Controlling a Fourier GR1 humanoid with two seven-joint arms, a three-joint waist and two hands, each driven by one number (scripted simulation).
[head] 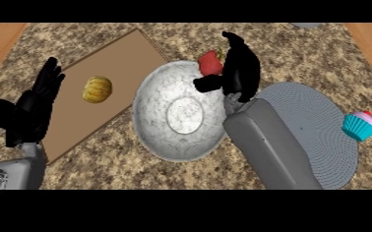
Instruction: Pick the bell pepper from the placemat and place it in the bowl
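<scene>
Right hand [240, 71] curled round the pepper [210, 63] above the bowl [156, 78] rim.
Pepper shows left of the palm, long axis roughly up-down in view.

I assess this location as a kitchen. Grounds: the work surface is a speckled, stone-look counter [305, 54] that fills most of the frame. It is bordered by a wooden strip [11, 34] in the upper left corner and another in the upper right.

Kitchen items lie on it — a brown cutting board [123, 64] at left, a large pale bowl [156, 128] at centre and a round grey placemat [312, 123] at right.

Food is present:
- a small yellow squash-like vegetable [97, 89] on the board
- a red bell pepper [211, 64] by the bowl's upper right rim
- a cupcake [357, 125] in a teal wrapper at the placemat's right edge
</scene>
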